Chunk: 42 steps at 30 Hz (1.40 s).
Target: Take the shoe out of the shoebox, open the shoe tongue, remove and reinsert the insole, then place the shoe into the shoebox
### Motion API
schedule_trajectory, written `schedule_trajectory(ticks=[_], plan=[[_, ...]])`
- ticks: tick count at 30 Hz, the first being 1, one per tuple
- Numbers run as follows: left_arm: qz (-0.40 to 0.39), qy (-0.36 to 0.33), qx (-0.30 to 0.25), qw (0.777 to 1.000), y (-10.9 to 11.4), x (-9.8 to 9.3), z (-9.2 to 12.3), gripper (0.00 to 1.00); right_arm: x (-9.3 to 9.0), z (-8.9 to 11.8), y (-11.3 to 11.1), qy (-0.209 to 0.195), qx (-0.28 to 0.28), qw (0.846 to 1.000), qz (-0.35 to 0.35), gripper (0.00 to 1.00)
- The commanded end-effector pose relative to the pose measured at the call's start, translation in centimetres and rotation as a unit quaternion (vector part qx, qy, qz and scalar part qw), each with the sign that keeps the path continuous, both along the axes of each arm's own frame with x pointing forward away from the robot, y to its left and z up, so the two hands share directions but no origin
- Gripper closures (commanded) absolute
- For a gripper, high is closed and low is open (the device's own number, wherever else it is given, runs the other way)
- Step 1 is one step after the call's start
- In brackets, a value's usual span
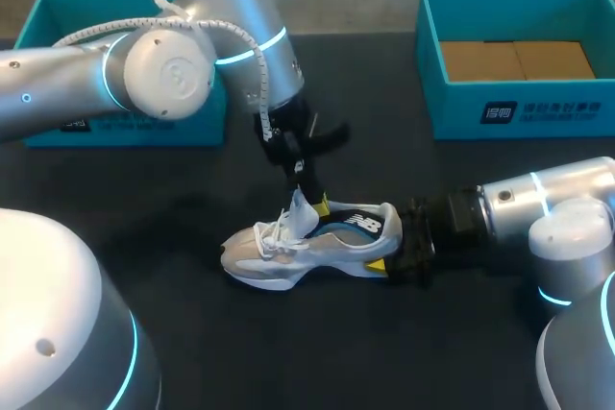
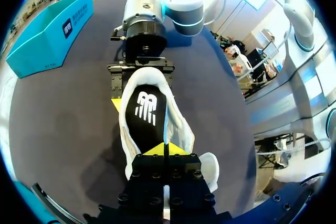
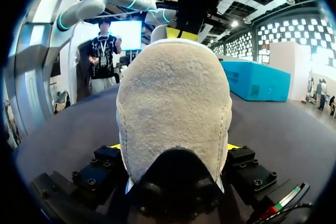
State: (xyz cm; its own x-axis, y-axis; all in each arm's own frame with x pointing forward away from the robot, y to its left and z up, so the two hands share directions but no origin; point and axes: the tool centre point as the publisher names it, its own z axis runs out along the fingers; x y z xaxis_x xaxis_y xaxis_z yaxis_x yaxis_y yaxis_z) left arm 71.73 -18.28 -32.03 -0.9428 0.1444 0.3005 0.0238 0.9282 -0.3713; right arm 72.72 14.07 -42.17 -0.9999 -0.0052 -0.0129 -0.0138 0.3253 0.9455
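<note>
A grey and white shoe (image 1: pixel 307 247) stands on its sole on the dark table, toe to the left. My right gripper (image 1: pixel 392 242) is shut on its heel (image 3: pixel 173 108), one finger on each side. My left gripper (image 1: pixel 317 204) comes down from above, shut, with its yellow tips (image 2: pixel 164 149) above the shoe's opening just behind the raised white tongue (image 1: pixel 300 210). I see nothing pinched between them. The black insole (image 2: pixel 146 109) lies flat inside the shoe. A teal shoebox (image 1: pixel 519 112) lined with brown cardboard stands at the back right.
A second teal box (image 1: pixel 58 7) stands at the back left, partly hidden behind my left arm (image 1: pixel 163 69). My right arm (image 1: pixel 538 204) lies low along the table's right side. Bare dark table surrounds the shoe.
</note>
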Motion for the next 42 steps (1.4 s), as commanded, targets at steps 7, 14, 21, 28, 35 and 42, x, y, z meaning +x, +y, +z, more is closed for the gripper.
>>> schedule_trajectory(ticks=[7,14,21,28,35,42], plan=[[-0.009,-0.046,0.022,0.999,-0.2,-1.4,0.0,0.55,-0.1,-0.3,0.1,-0.001,-0.001,1.0,-0.001,1.0],[-0.007,-0.07,0.043,0.997,-0.9,-1.5,-0.4,0.57,-0.1,-0.3,0.1,-0.001,-0.001,1.0,-0.001,1.0],[-0.003,-0.099,0.065,0.993,-1.6,-1.6,-1.1,0.58,-0.1,-0.3,0.1,-0.001,-0.001,1.0,-0.001,1.0],[0.005,-0.114,0.075,0.991,-2.2,-1.1,-1.3,0.64,-0.1,-0.3,0.1,-0.001,-0.001,1.0,-0.001,1.0],[0.0,-0.138,0.092,0.986,-2.5,-1.8,-2.1,0.62,-0.1,-0.3,0.1,-0.001,-0.001,1.0,-0.001,1.0],[0.002,-0.164,0.11,0.98,-3.0,-1.8,-3.1,0.63,-0.1,-0.3,0.1,-0.001,-0.001,1.0,-0.001,1.0]])
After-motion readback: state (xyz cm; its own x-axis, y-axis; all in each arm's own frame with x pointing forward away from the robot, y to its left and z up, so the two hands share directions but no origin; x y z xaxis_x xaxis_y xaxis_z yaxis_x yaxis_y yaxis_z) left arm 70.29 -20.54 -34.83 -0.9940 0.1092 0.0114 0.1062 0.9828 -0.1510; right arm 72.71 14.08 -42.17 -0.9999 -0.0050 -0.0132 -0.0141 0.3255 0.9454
